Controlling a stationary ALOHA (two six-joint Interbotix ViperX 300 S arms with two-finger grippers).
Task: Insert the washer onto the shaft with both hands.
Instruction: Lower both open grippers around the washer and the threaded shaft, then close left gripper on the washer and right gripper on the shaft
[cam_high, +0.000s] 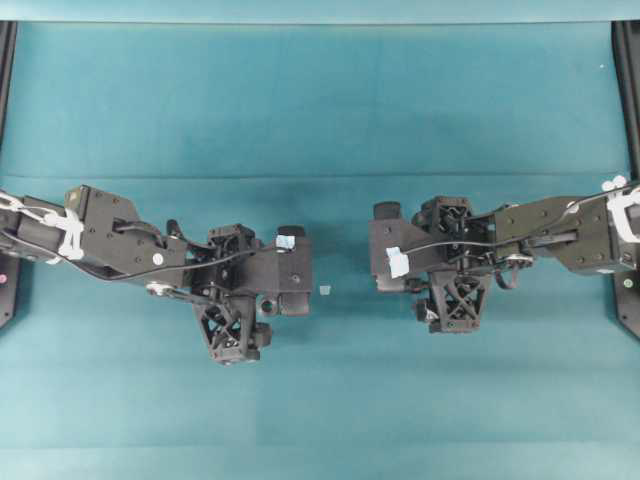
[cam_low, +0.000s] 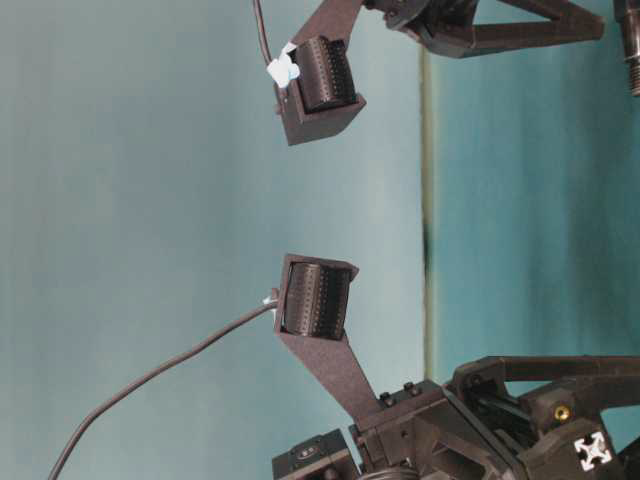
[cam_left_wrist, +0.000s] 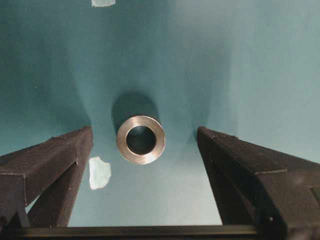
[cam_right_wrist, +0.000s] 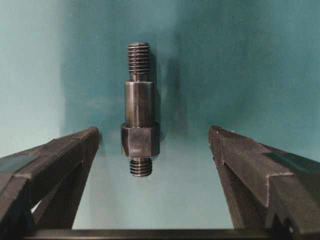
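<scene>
The washer (cam_left_wrist: 141, 139) and shaft (cam_right_wrist: 139, 109) look stiff, smooth, probably slippery; both fingers stand wide, empty. Grip washer's rim, shaft's collar.

Both arms were matte black, with lattice-braced wrist brackets (cam_high: 228, 325) and thin black cables running along the links. White tape (cam_high: 70, 232) bound the left arm's cable; a pale tape tab (cam_high: 397, 262) marked the right. Ribbed black parts sat on the wrist camera mounts.
</scene>
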